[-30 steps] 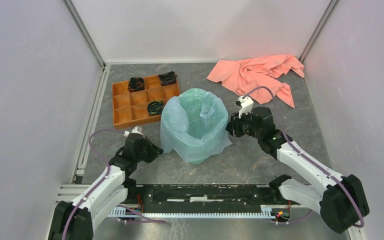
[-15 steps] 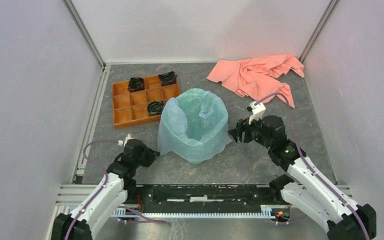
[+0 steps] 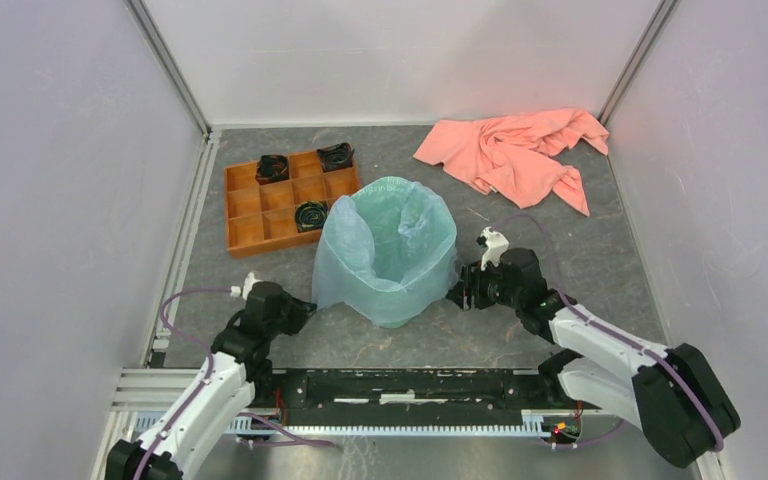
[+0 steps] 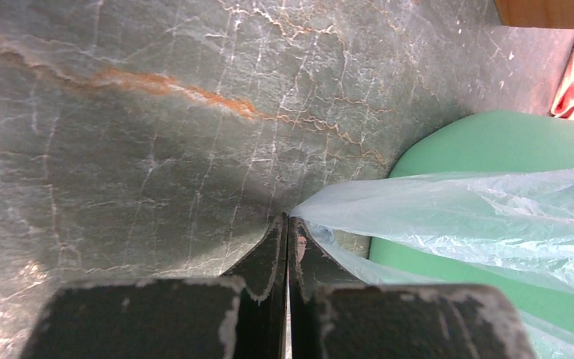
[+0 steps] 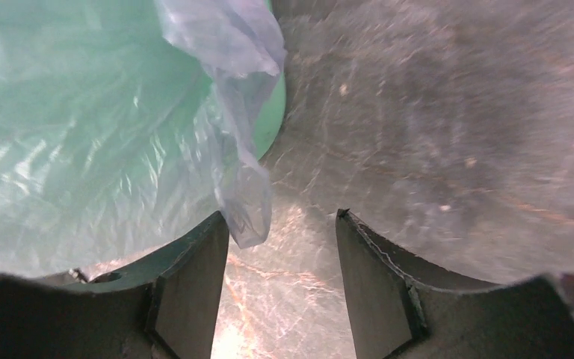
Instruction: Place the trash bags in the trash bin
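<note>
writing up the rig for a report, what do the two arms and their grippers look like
Both arms match: the left arm and right arm have white link shells between bulky black joints, each trailed by a thin purple cable and carrying a small white block at the wrist. The left gripper and right gripper have black tapered fingers with pale, scuffed edges.

The mint-green plastic bin (image 4: 493,142), skirted by a filmy pale blue plastic bag (image 3: 345,262), blocks the way between my left claw (image 3: 306,305) and right claw (image 3: 457,289), an orange compartment tray (image 3: 243,233) crowds its far-left side, and bare grey bench (image 3: 585,250) lies open to my right.
</note>
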Tool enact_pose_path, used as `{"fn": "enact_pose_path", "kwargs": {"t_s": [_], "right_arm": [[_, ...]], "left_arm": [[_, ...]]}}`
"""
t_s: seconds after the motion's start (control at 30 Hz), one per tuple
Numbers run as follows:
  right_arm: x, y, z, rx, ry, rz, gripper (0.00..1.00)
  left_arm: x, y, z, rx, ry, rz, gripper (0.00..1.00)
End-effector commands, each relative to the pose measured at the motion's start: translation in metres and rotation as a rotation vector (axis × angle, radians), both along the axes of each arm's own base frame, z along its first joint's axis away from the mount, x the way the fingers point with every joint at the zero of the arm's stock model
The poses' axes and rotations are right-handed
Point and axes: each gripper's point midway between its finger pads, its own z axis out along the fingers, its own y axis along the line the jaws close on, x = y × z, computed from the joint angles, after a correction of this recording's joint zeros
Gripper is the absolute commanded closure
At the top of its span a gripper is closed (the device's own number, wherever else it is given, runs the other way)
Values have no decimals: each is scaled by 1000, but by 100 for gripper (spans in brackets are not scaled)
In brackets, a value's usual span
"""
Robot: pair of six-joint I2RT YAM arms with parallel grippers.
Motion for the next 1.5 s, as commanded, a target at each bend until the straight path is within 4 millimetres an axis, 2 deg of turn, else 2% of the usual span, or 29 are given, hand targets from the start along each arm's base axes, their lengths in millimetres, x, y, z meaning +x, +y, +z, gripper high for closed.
{"fn": "enact_pose_path", "kwargs": {"t_s": [0.0,0.1,0.17,0.23,0.27,0.33,0.4,0.47,0.53,0.67,0.73,0.9,0.97,1.07,1.2,1.4,1.47], "right_arm": [[39,-32,45,-194,-206,-111,39],[55,-70,97,-342,-323,-243,38],[61,-94,143,-424,-395,-333,38],[65,-99,205,-425,-501,-346,36],[67,-97,227,-427,-536,-327,34],[68,-78,271,-364,-592,-241,33],[60,-33,305,-197,-632,-54,33],[48,15,324,-10,-628,121,32],[34,57,330,102,-613,255,32],[25,113,315,-8,-596,338,32],[28,124,297,-116,-565,341,33],[37,118,228,-542,-510,325,33],[38,113,201,-661,-464,338,33],[32,118,179,-672,-422,398,32],[29,137,166,-607,-426,451,30],[26,160,115,-622,-322,536,32],[23,168,103,-608,-297,563,33]], "left_arm": [[-5,12,-2,67,46,26,98],[-4,14,-1,76,44,36,98],[-3,14,-1,71,40,44,98],[-3,13,-3,57,39,43,98],[-3,12,-3,50,37,42,98],[-4,11,-6,43,40,41,98],[-5,10,-7,39,43,39,98],[-5,8,-8,29,43,34,98],[-6,6,-8,16,41,28,98],[-4,5,-1,11,21,20,98],[-3,6,5,14,7,23,98],[6,6,28,20,-63,14,98],[6,10,29,47,-66,19,98],[4,16,24,80,-48,31,98],[-2,21,17,87,-19,58,98],[-10,34,22,75,-20,153,98],[-13,38,21,66,-24,187,98]]}}
